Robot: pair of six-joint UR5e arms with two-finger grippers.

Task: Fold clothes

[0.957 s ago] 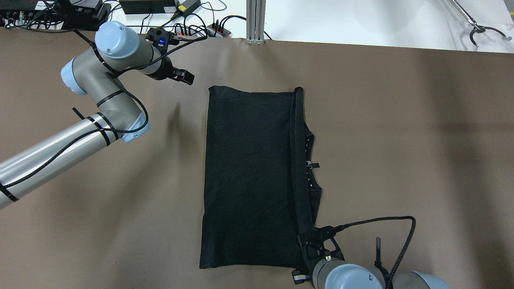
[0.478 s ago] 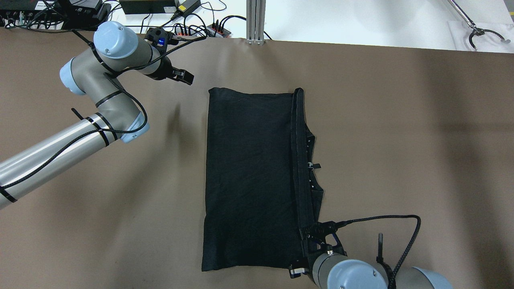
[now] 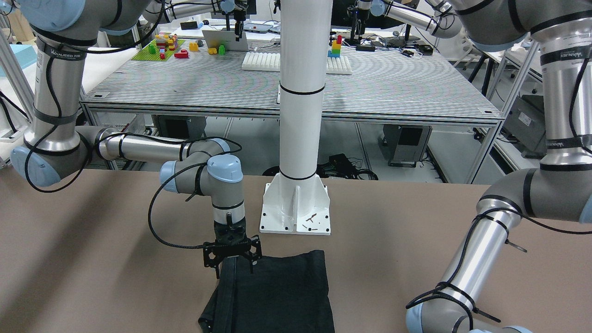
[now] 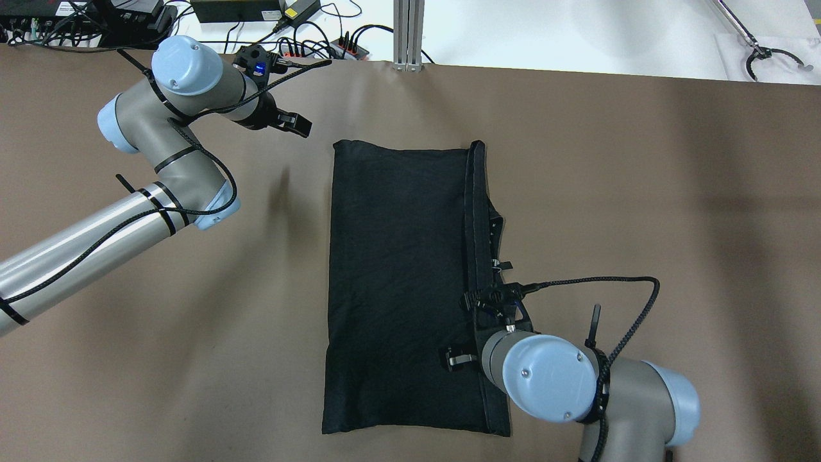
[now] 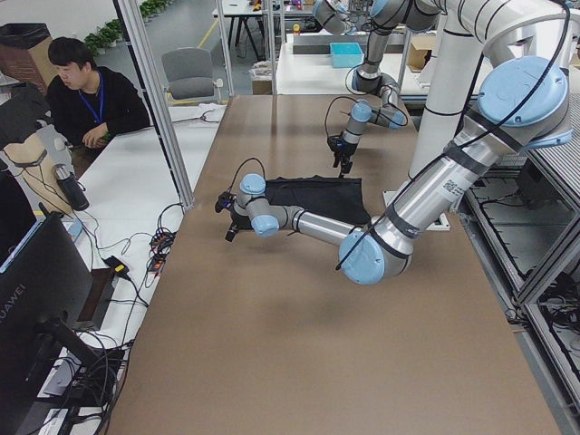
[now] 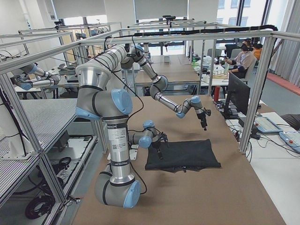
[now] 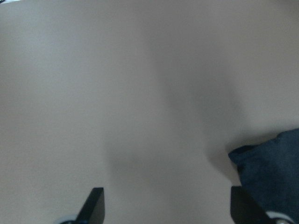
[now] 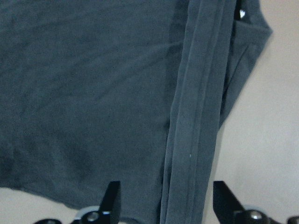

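Note:
The black cloth (image 4: pixel 397 282) lies flat on the brown table, folded into a long rectangle. A thick hem band (image 4: pixel 474 212) runs along its right edge, and a bit of lower layer sticks out beside it. My right gripper (image 3: pixel 233 266) points straight down over that band near the cloth's near end, open. The right wrist view shows the band (image 8: pixel 196 116) lying between the spread fingers (image 8: pixel 112 198). My left gripper (image 4: pixel 296 124) hovers open and empty, left of the cloth's far left corner (image 7: pixel 275 177).
A white post (image 3: pixel 300 115) on a square base (image 3: pixel 296 210) stands at the robot's side of the table. Cables and power strips (image 4: pixel 308 48) lie along the far edge. A person (image 5: pixel 86 95) sits beyond that edge.
My right arm has moved away from the robot along the cloth's right hem, from the near corner to above the band. The left arm has barely moved. The cloth lies as before.

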